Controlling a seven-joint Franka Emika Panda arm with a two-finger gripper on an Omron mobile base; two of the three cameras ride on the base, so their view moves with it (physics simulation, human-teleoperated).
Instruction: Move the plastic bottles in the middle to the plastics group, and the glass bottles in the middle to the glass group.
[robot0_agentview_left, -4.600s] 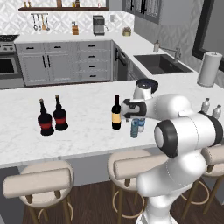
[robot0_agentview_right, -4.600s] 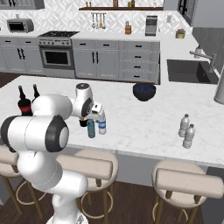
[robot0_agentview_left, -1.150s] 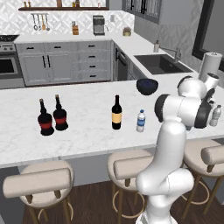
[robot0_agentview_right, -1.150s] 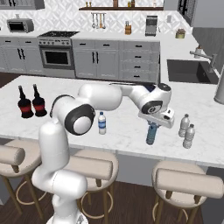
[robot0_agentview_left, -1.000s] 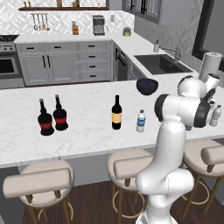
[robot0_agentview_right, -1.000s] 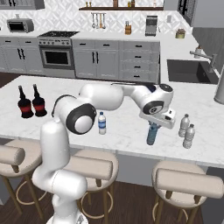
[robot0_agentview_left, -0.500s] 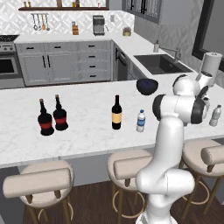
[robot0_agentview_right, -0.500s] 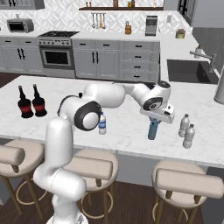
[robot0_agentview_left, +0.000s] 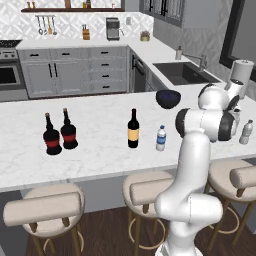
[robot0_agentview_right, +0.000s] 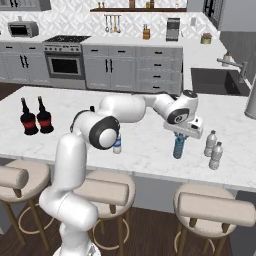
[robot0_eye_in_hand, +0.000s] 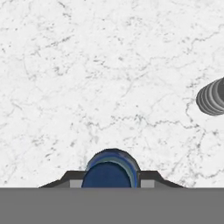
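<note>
Roughly a third in, you leave the wine bottle (robot0_agentview_left: 132, 129) and labelled bottle (robot0_agentview_left: 161, 138) mid-bench, while your fingers (robot0_eye_in_hand: 147, 176) hold the blue-tinted bottle (robot0_agentview_right: 178, 146) upright just beside the plastics group (robot0_agentview_right: 213, 149).

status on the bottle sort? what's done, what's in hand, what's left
Done: nothing released yet. In hand: the gripper holds the blue-tinted bottle upright beside the plastics group. Left: the labelled water bottle and the wine bottle stand mid-counter, apart from the glass group.
</note>
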